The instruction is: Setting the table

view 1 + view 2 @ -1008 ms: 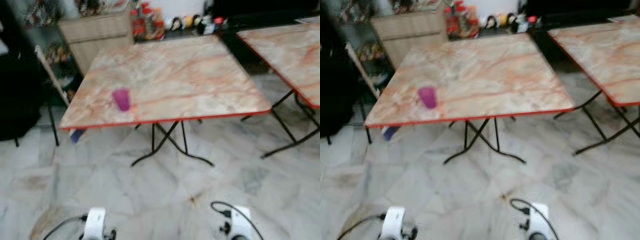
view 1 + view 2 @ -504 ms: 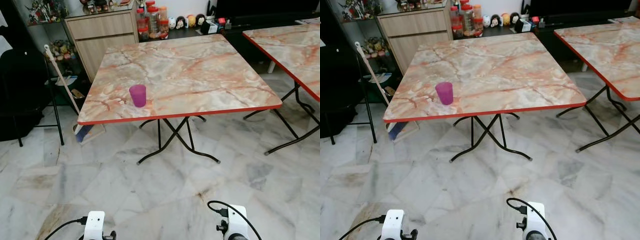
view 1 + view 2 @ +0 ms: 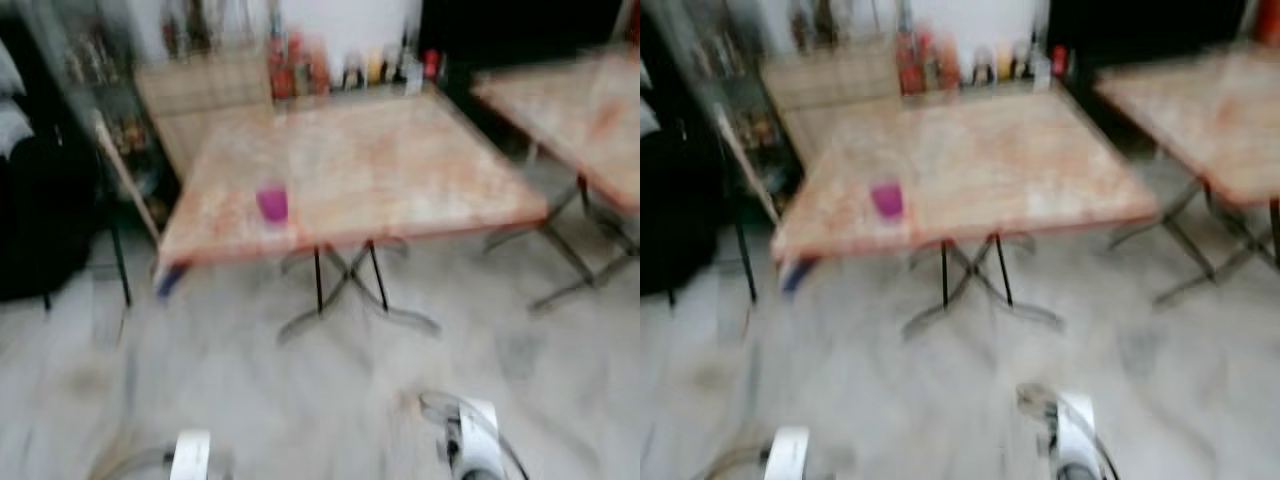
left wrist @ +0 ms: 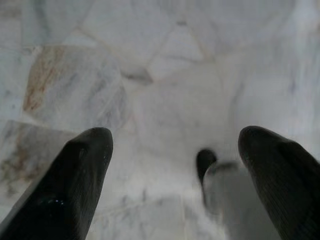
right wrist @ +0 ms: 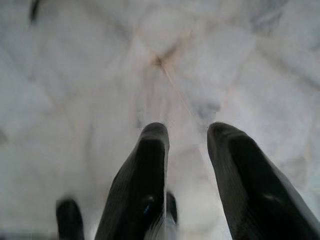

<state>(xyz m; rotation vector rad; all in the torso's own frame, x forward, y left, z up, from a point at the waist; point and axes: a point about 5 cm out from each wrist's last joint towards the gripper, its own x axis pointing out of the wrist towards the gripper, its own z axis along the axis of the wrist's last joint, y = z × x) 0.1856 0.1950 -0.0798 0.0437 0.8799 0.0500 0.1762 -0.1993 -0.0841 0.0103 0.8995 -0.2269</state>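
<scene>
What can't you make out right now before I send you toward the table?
- Purple cup on the table: motion blur in the eye views hides whether it holds anything.
- Jars and figures behind the table: smeared, not identifiable.
- Second table: cut off by the picture's edge.
- Left gripper and right gripper: open over the marble floor, nothing between the fingers; a blurred pale shape beneath stays unclear.

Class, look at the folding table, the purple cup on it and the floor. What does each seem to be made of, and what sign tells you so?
Table: the top looks like marble-patterned laminate, with pinkish veining and a thin red edge; the crossed black legs look like metal tube.
Purple cup: probably plastic, of one even colour, though blur hides detail.
Floor: pale grey-veined marble or stone tile with visible joints.
</scene>
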